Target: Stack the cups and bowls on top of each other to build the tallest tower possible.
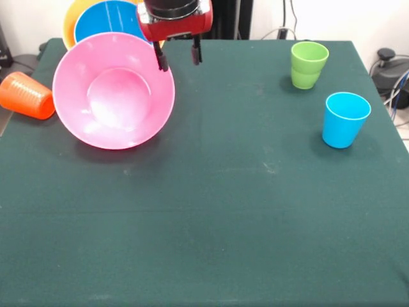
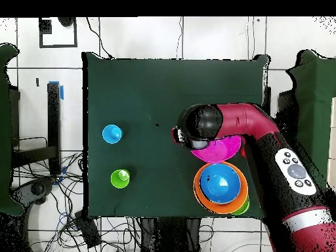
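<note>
A large pink bowl (image 1: pixel 114 89) is tipped on its side at the back left, its opening facing the front; in the overhead view the pink bowl (image 2: pixel 223 148) is partly under the arm. My gripper (image 1: pixel 179 56) hangs open just right of its upper rim, with the left finger (image 1: pixel 162 59) at the rim's edge and nothing between the two. Behind it a blue bowl (image 1: pixel 108 20) sits nested in a yellow-orange bowl (image 1: pixel 69 24). An orange cup (image 1: pixel 25 94) lies on its side at the far left. At the right a green cup (image 1: pixel 308 64) and a light blue cup (image 1: pixel 345 119) stand upright.
From overhead, the blue bowl (image 2: pixel 218 184) rests in the yellow-orange bowl (image 2: pixel 226 203), with a green rim (image 2: pixel 242 209) showing beneath. The red arm (image 2: pixel 262 141) covers that side of the dark green table (image 1: pixel 211 217). Cables lie beyond the table's edges.
</note>
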### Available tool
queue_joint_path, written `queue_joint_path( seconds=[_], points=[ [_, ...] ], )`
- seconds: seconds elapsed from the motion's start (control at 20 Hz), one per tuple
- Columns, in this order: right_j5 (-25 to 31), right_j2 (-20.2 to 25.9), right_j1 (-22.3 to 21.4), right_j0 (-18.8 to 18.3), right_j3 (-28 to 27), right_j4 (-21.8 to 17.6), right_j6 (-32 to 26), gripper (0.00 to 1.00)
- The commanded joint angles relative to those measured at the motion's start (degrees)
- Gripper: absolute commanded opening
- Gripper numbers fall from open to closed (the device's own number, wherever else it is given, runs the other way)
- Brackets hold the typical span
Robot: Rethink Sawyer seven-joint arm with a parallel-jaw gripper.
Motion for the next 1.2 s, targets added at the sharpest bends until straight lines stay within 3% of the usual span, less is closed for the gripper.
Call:
queue_joint_path(
  seconds=[0.05,0.25,0.5,0.65,1.2],
  points=[
    [7.1,3.4,-1.7,0.7,-3.2,-7.0,-23.1,1.0],
    [6.9,5.1,-4.1,0.3,-3.4,-10.2,-27.4,1.0],
    [-4.3,5.4,1.6,-3.5,-1.2,-14.5,-27.0,1.0],
    [-7.2,5.8,3.0,-5.0,-0.1,-16.8,-28.0,1.0],
    [-4.5,8.7,8.9,-6.8,-2.8,-18.2,-37.4,1.0]
  ],
)
